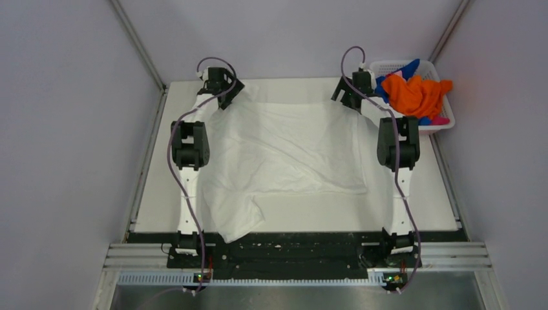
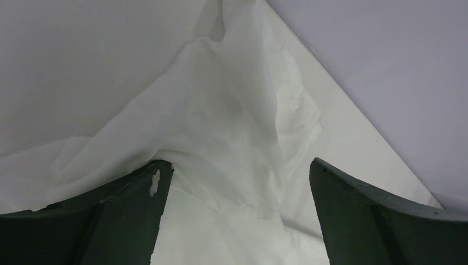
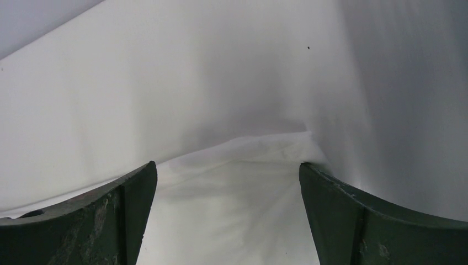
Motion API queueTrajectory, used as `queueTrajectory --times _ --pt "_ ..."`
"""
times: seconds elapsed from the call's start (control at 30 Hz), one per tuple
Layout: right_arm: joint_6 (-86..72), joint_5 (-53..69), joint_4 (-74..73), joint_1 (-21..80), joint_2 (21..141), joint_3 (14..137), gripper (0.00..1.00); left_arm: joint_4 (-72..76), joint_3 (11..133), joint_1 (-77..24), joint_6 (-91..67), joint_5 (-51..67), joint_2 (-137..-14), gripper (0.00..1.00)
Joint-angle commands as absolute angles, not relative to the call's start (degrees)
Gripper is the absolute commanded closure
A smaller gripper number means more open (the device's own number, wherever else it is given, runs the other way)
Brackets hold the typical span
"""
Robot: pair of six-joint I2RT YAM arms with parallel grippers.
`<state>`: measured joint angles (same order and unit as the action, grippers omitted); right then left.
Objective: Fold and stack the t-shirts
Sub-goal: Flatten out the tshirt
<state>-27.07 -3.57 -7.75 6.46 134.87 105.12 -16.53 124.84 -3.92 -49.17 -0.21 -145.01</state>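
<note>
Pale grey walls enclose a white table (image 1: 158,194), viewed from above. At the left of the frame the left arm (image 1: 189,147) is extended up the table's left side. The left gripper (image 1: 226,90) is placed at the upper left corner of the white t-shirt (image 1: 291,152). In the left wrist view its jaws are found wide apart, with nothing clamped. A bunched ridge of the white cloth runs up between them and touches the inner edge of the finger (image 2: 110,215) at the lower left of that view.

Across the middle of the frame the white t-shirt is laid over the table, wrinkled, with a crease across its lower part. One flap at the lower left reaches the table's near edge.

At the right, the right arm (image 1: 397,142) is extended up the table's right side. The right gripper (image 1: 349,93) is placed at the shirt's upper right corner, just beside the basket (image 1: 447,123). In the right wrist view its jaws are likewise found wide apart and holding nothing. A flat edge of white cloth lies between them; contact with either finger cannot be confirmed.

At the upper right of the frame, the white lattice basket is found holding a heaped orange t-shirt (image 1: 417,93). A blue t-shirt (image 1: 408,67) shows at its upper left and a pink t-shirt (image 1: 440,120) at its lower right.
</note>
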Motion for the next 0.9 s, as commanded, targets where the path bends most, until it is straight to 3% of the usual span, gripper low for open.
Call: queueTrajectory --times 0.0,0.2,0.5,0.7,0.87 --pt "-25.9 -4.0 -16.0 5.2 139.6 111.9 0.01 -15.4 129.6 -2.5 -50.0 2.9 -147.9 0.01" --pt "-23.1 -3.6 -17.2 5.4 129.7 109.2 0.01 -15.5 123.0 -3.4 -45.6 4.4 -137.3 0.01" --pt "-22.1 -7.6 -14.4 10.3 101.4 74.2 0.02 -17.9 94.1 -8.3 -39.6 0.5 -113.9 0.01" --pt "-26.3 -13.8 -18.3 17.2 86.2 54.2 0.09 -17.5 74.3 -17.3 -39.6 3.2 -99.3 0.01" --pt "-32.6 -16.7 -24.5 17.3 78.5 45.4 0.22 -9.4 58.7 -24.9 -44.2 10.3 -92.0 0.01"
